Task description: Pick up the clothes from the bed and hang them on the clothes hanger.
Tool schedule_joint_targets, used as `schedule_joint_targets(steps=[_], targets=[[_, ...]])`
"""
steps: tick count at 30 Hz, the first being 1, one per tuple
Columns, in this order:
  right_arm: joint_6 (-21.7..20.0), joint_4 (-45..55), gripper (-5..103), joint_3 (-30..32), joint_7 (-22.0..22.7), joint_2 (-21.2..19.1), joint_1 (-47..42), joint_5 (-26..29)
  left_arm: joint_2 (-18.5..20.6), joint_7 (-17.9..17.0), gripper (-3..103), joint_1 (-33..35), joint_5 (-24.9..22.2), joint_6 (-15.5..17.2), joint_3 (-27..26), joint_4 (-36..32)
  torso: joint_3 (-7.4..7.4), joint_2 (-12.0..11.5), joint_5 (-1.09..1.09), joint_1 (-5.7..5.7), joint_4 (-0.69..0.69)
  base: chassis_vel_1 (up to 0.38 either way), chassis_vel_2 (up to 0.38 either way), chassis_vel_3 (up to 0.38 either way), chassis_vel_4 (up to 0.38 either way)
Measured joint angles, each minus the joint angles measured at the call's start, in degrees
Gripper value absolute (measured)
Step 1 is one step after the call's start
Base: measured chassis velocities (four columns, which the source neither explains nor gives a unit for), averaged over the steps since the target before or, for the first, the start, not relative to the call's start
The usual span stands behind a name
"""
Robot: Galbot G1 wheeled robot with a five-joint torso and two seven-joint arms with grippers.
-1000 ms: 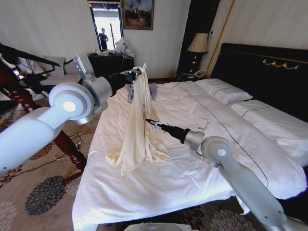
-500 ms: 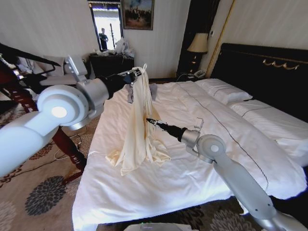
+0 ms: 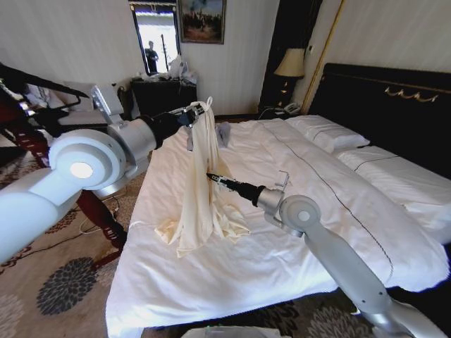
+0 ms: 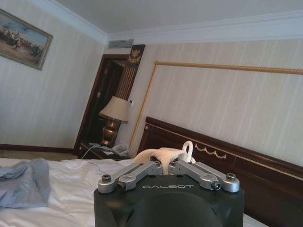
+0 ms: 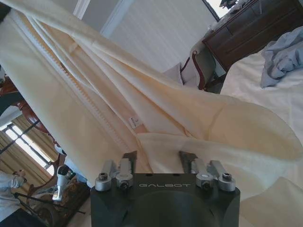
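The clothes (image 3: 201, 204), a cream long-sleeved garment, hang in a long drape above the bed (image 3: 232, 267), with the lower part pooled on the white sheet. My left gripper (image 3: 199, 109) is shut on the top of the garment; in the left wrist view a bunch of cream fabric (image 4: 161, 153) is pinched in the left gripper (image 4: 164, 164). My right gripper (image 3: 208, 175) reaches into the drape at mid height. In the right wrist view the right gripper (image 5: 158, 158) is open, and a fold of the clothes (image 5: 156, 142) lies between the fingers. The thin black clothes hanger (image 3: 49, 83) shows at far left.
A small grey-blue garment (image 3: 222, 134) lies on the bed behind the drape, also visible as the grey-blue garment (image 4: 23, 182). A reddish-brown wooden post (image 3: 99, 211) stands left of the bed on patterned carpet. The dark headboard (image 3: 394, 105) and pillows are at right; a lamp (image 3: 290, 65) stands in the corner.
My right gripper has slid left, farther into the hanging garment. The left arm has turned a little, still holding the top of the garment up.
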Motion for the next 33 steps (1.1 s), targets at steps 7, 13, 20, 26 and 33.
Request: schedule_joint_targets(steps=[7,13,20,26,33], targets=[[-0.04,-0.38,27,-0.27,-0.29,0.19,0.68,-1.01,0.9,-0.02,0,1.5,-0.22,-0.02,-1.92,-0.34,0.0,0.0,0.0,0.0,0.0,0.0,0.0,0.0,0.0],[-0.05,-0.39,6,0.09,-0.43,-0.24,0.18,-2.11,2.26,0.08,0,4.76,-0.19,-0.01,-5.37,-0.52,0.0,0.0,0.0,0.0,0.0,0.0,0.0,0.0,0.0],[-0.06,0.02,0,5.62,-1.74,-3.28,-3.93,-3.0,5.59,0.81,0,10.27,-1.09,0.11,-10.98,-1.22,0.0,0.0,0.0,0.0,0.0,0.0,0.0,0.0,0.0],[-0.03,0.45,0,10.91,-3.62,-6.43,-8.2,-4.38,8.29,1.46,0,13.97,-1.16,0.15,-14.46,-1.8,0.0,0.0,0.01,0.0,0.01,0.0,0.0,0.0,0.0],[0.12,3.21,0,16.28,-4.45,-10.16,-10.1,-4.25,10.31,2.21,0,17.07,0.38,-0.13,-16.72,-2.21,0.0,0.0,0.02,0.0,0.02,0.0,0.0,0.0,0.0]])
